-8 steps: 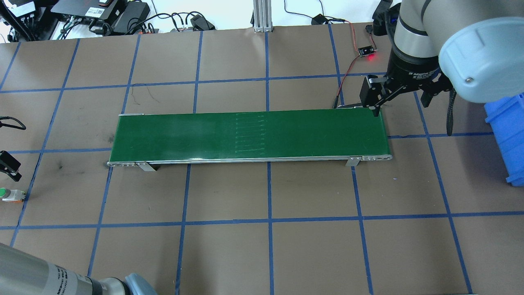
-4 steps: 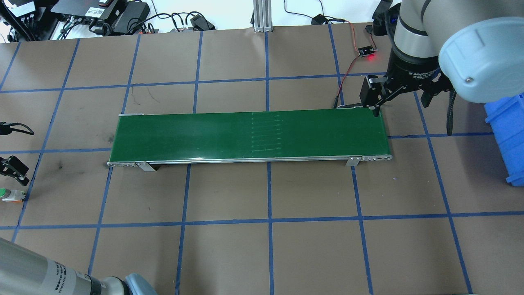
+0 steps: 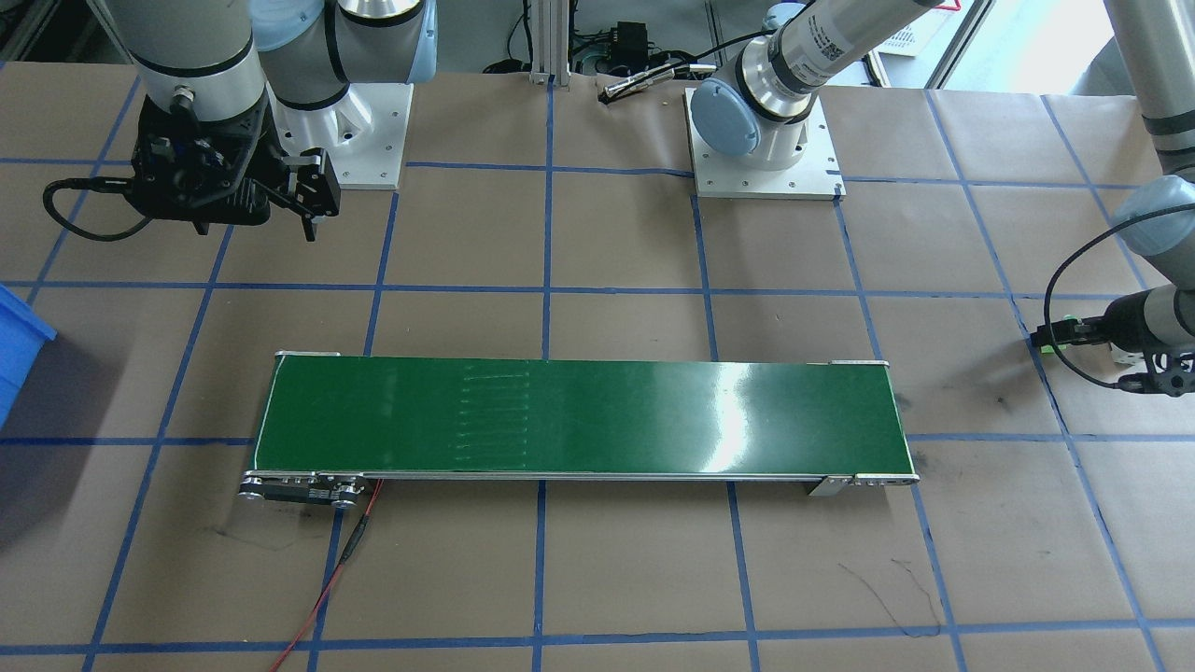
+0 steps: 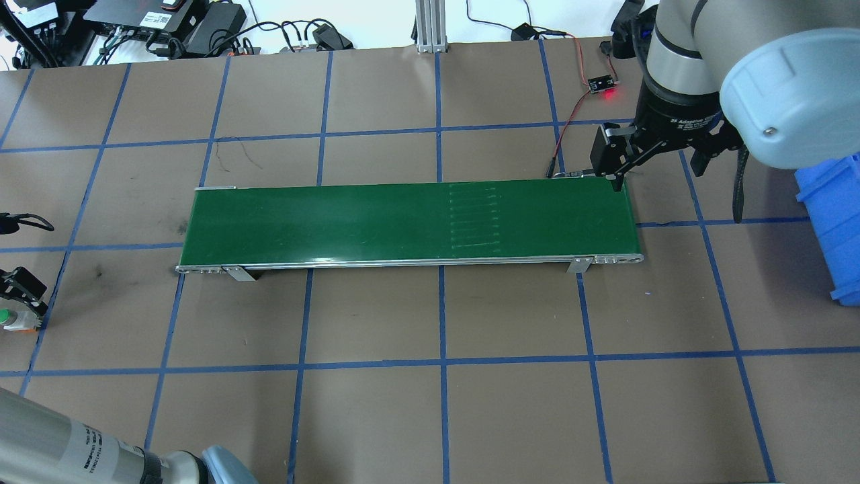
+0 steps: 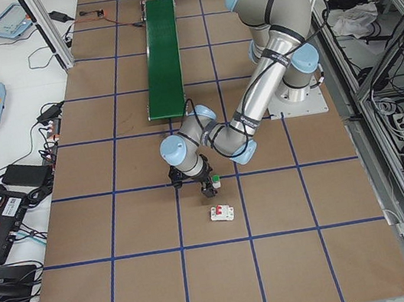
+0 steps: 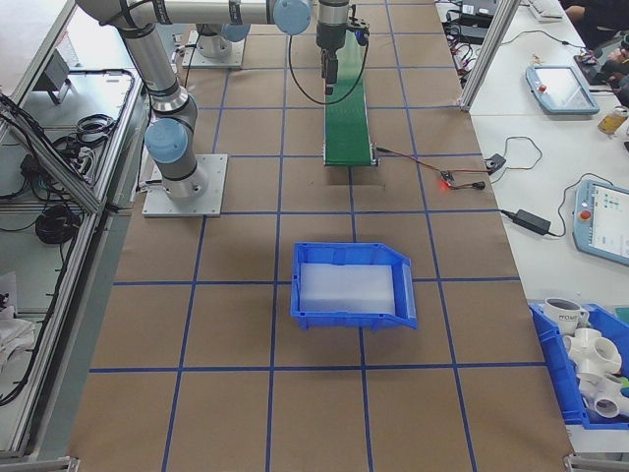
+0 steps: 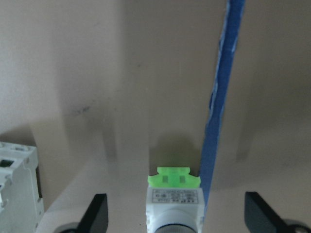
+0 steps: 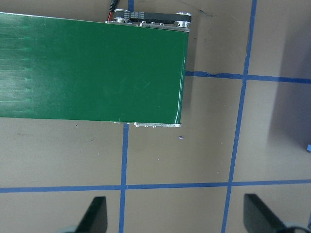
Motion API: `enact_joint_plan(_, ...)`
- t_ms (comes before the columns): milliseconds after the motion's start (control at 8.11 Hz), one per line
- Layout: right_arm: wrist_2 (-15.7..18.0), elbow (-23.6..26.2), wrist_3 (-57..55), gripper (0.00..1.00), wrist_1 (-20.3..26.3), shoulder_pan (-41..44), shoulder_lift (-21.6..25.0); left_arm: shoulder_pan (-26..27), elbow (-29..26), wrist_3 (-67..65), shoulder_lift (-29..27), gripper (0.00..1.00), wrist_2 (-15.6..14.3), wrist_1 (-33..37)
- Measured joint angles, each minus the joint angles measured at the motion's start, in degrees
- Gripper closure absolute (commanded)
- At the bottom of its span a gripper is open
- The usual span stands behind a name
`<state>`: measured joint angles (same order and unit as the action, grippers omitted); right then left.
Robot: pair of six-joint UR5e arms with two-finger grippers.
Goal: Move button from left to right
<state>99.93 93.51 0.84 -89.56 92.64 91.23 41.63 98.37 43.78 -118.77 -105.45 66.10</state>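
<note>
— Where the brown paper-covered table [image 4: 376,417] meets the robot's left end, what lies there?

— The small push-button with a green cap and white-grey body [image 7: 173,204] lies on its side, just beside a strip of blue tape [image 7: 221,111]. In the overhead view the button [image 4: 12,318] shows at the left edge, well apart from the long green conveyor belt [image 4: 410,218].

— And the left gripper?

— The left gripper [image 7: 175,218] hangs low over it, jaws spread wide, one black fingertip [image 7: 97,213] on each side, neither touching. A white boxy circuit breaker [image 7: 17,179] sits just beside, past the left finger.

— The right gripper?

— The right gripper [image 4: 662,161] hovers above the belt's far right end, its jaws also wide apart and holding nothing. A blue plastic bin [image 6: 354,283] stands beyond that end.
</note>
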Motion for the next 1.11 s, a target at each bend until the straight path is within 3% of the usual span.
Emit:
enact_joint_plan(863,0.0,-0.1,-0.4,0.0,-1.0,0.0,0.0,-1.7,0.7,-0.7,-1.1,0.04,-0.3,0.2)
enact_joint_plan(986,0.1,-0.1,-0.4,0.0,-1.1,0.0,0.0,-2.0,1.4,-1.4,-1.1,0.17,-0.2,0.2)
enact_joint_plan(1110,0.2,-0.1,-0.4,0.0,-1.2,0.0,0.0,-2.3,1.8,-1.8,-1.0,0.72,-0.2,0.2)
